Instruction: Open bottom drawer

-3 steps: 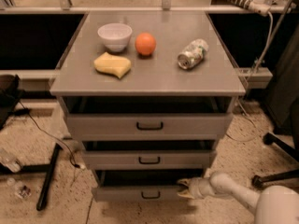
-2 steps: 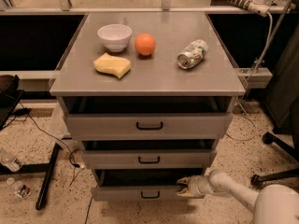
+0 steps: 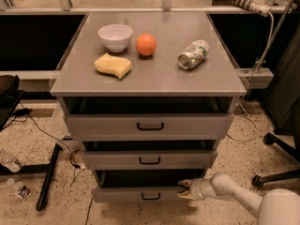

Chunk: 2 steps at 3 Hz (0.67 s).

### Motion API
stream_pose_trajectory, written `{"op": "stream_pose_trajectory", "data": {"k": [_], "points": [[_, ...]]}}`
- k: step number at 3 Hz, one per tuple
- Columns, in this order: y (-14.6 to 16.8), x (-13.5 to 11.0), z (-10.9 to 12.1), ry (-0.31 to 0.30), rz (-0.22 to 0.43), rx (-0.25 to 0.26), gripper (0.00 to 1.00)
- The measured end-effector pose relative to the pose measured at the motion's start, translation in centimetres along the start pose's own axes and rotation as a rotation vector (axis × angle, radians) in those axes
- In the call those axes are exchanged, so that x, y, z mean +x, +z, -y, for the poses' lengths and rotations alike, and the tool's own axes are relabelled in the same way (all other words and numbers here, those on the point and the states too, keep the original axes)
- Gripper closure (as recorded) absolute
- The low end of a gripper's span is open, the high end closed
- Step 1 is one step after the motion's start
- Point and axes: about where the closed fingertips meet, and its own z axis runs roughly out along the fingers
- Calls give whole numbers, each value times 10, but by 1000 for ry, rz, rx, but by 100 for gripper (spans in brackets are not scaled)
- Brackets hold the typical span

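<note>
The bottom drawer (image 3: 126, 194) is the lowest grey front of the cabinet, with a small black bar handle (image 3: 151, 196). It stands pulled out a little, with a dark gap above its front. My gripper (image 3: 183, 190) comes in from the lower right on a white arm (image 3: 234, 196). Its fingertips sit at the top right edge of the bottom drawer's front, right of the handle.
The cabinet top (image 3: 154, 78) holds a white bowl (image 3: 115, 36), an orange (image 3: 146, 44), a yellow sponge (image 3: 113, 65) and a tipped can (image 3: 193, 54). The top drawer (image 3: 149, 124) and middle drawer (image 3: 149, 159) are also slightly out. Black stand legs (image 3: 47, 177) and cables lie on the left floor; a chair base (image 3: 276, 158) is at the right.
The bottom drawer has stayed where it was, and the gripper has stayed at its right top edge.
</note>
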Motion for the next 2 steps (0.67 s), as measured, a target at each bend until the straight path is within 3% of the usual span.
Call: {"op": "stream_pose_trajectory", "data": {"k": [1,2], "points": [[-4,-1,-18,12,22,-11,25],[-24,4,-62,21,57,-23,43]]}}
